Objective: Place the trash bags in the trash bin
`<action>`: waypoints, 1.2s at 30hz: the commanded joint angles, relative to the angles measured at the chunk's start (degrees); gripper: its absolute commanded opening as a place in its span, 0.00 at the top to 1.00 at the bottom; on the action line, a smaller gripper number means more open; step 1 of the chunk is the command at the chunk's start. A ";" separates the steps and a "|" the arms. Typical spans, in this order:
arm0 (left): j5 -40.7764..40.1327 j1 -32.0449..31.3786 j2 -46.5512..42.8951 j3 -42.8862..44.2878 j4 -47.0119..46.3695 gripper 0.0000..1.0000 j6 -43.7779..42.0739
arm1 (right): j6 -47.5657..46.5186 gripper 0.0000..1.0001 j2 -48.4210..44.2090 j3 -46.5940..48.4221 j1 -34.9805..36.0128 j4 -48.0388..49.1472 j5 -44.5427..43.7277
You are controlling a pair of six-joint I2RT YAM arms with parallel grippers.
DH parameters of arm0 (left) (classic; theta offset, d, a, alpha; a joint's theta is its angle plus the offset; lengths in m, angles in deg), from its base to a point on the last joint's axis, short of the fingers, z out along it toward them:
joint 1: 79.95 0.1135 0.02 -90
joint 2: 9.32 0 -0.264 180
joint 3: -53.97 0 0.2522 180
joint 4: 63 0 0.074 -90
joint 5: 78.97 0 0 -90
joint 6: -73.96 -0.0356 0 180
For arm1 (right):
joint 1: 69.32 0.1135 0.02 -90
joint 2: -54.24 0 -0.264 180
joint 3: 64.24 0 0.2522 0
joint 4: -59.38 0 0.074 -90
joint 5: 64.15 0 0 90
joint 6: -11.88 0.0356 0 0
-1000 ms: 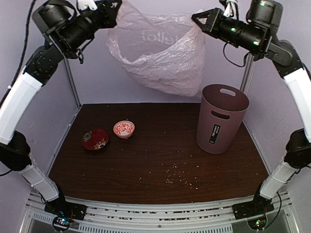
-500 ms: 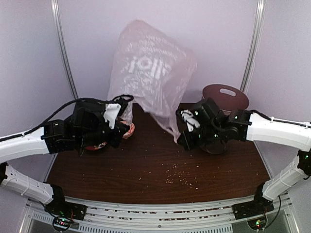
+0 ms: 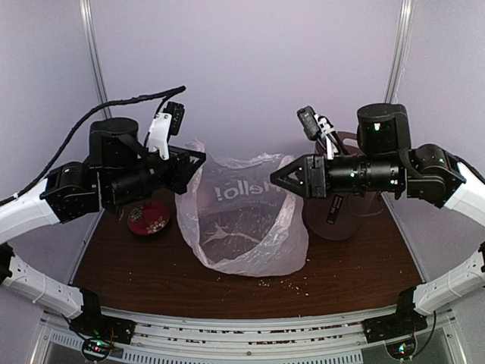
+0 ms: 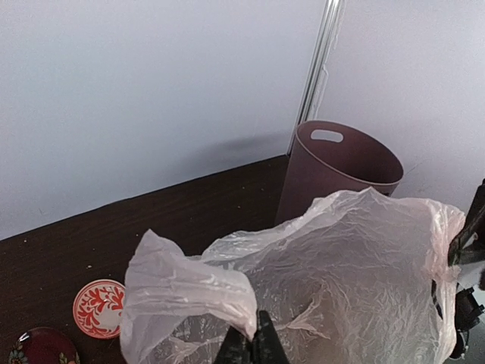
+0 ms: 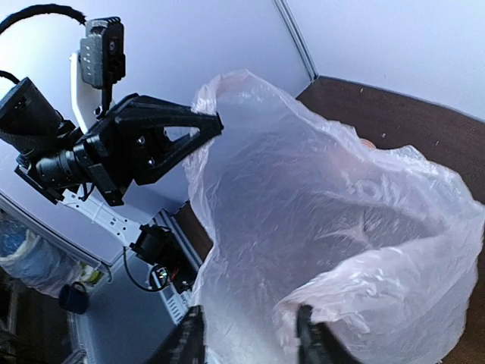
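Pinkish crinkly plastic bag (image 3: pixel 246 227) sags beside the mauve round plastic bin (image 3: pixel 352 224), our left gripper (image 3: pixel 200 157) clenching its rim, right gripper (image 3: pixel 275 179) jaws parted; next we likely regrasp and lift it over the bin.

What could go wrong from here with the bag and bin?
1. Only the left end effector pinches the bag. The right end effector has its fingers apart, so that rim may slump and the mouth close.
2. The bin stands close by the right arm; swinging the bag over could tip it.
3. A bowl sits right beside the bag; dragging could sweep it.
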 commanded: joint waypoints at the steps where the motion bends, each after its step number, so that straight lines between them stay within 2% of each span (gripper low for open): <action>1: -2.74 0.09 3.38 5.08 -2.68 1.00 -1.29 | -0.23 0.47 2.42 10.88 -3.15 -7.30 -2.91; 2: -3.27 0.09 4.22 5.93 -2.64 1.00 -1.42 | -0.07 0.40 3.29 13.92 -4.23 -10.55 -4.78; 4: -4.20 0.09 5.70 7.30 -2.56 1.00 -1.47 | 0.55 0.35 5.02 19.61 -7.10 -19.19 -9.95; 8: -5.62 0.09 6.32 8.58 -3.88 1.00 -1.02 | 2.56 0.35 10.37 29.28 -14.63 -34.72 -18.32; 12: -8.23 0.09 5.26 7.75 -5.87 1.00 -1.28 | 2.21 0.36 14.19 31.03 -17.72 -41.81 -20.70; 19: -9.54 0.09 2.70 5.19 -7.46 1.00 -3.03 | 1.45 0.38 18.78 28.42 -20.62 -43.53 -18.92; 25: -8.93 0.14 0.75 3.68 -7.62 1.00 -2.70 | -0.78 0.42 23.94 31.82 -21.26 -43.75 -19.57; 36: -6.69 0.12 4.62 6.95 -7.96 1.00 -6.03 | -1.85 0.46 27.55 38.54 -23.05 -41.95 -18.02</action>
